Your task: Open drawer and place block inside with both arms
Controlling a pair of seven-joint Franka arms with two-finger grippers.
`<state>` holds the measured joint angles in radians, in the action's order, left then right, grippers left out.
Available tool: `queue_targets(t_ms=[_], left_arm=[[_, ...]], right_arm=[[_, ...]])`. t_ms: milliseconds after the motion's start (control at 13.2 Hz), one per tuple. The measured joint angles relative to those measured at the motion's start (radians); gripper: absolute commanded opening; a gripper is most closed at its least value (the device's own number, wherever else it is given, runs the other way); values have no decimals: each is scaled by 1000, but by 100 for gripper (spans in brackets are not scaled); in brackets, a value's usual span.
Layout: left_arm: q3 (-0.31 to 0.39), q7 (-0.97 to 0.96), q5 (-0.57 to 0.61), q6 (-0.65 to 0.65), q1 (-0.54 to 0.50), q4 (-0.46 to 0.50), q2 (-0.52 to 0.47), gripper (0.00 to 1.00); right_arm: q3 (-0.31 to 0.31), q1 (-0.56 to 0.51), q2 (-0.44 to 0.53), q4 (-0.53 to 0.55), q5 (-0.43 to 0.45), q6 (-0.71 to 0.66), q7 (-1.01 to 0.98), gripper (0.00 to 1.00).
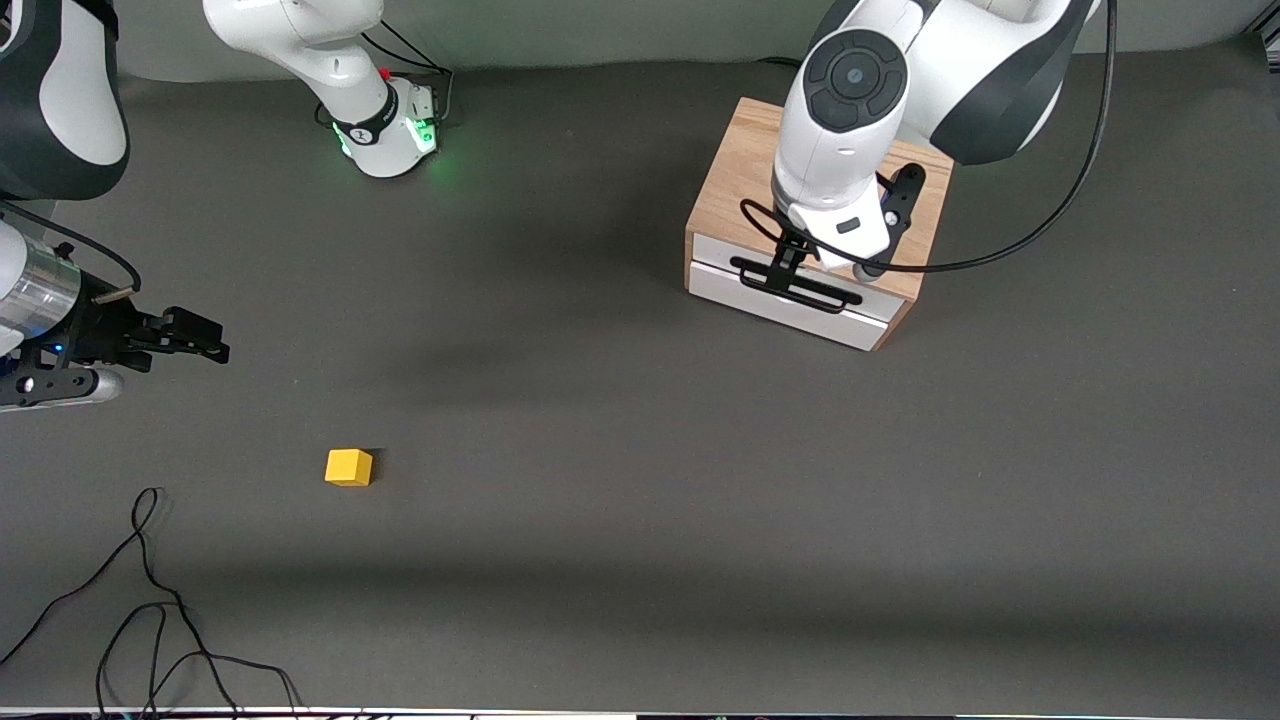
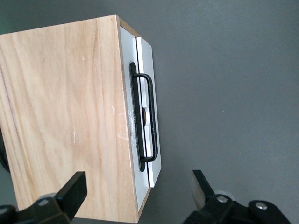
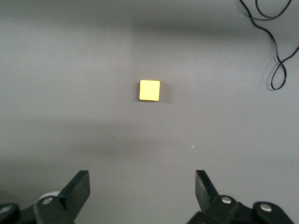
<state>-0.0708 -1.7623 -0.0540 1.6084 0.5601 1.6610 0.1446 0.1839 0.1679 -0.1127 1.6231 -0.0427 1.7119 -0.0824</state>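
My right gripper [image 1: 215, 350] hung over bare table at the right arm's end, fingers spread wide and holding nothing. The block [image 1: 348, 467] sat on the table nearer the front camera than that gripper's spot, well apart from it and toward the table's middle. In the right wrist view the block [image 3: 150, 90] lay ahead of the fingertips [image 3: 77, 189], centred between them, square to the jaws. The right arm was plainly the nearer to it.

My left gripper [image 1: 790, 262] hovered above the cabinet [image 1: 730, 185], at its front edge over the handle [image 1: 795, 288], fingers spread with nothing between them. The handle's long axis ran along the drawer [image 1: 790, 300] front, and the left wrist view showed the handle [image 2: 145, 119] lying between the two fingers, though not yet gripped. The drawer stood nearly shut; its contents were hidden. A loose cable [image 1: 150, 600] lay by the table's near edge.
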Motion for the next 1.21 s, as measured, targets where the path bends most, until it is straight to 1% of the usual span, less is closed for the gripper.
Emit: queue_targets(t_ms=[151,454,605,1210], left_arm=[[5,0,0,47,-3,31,14,100],[8,0,-1,192,-4,129,58,100],[8,0,-1,241,-4,156,84,100],[4,0,-1,327,-4,237,115,100]], right_arm=[[0,0,0,0,0,0,0,100],[-1,1,-2,0,0,3,0,100],[-1,1,-8,0,0,16,0,100],[-1,1,-46,0,0,55,0,100]])
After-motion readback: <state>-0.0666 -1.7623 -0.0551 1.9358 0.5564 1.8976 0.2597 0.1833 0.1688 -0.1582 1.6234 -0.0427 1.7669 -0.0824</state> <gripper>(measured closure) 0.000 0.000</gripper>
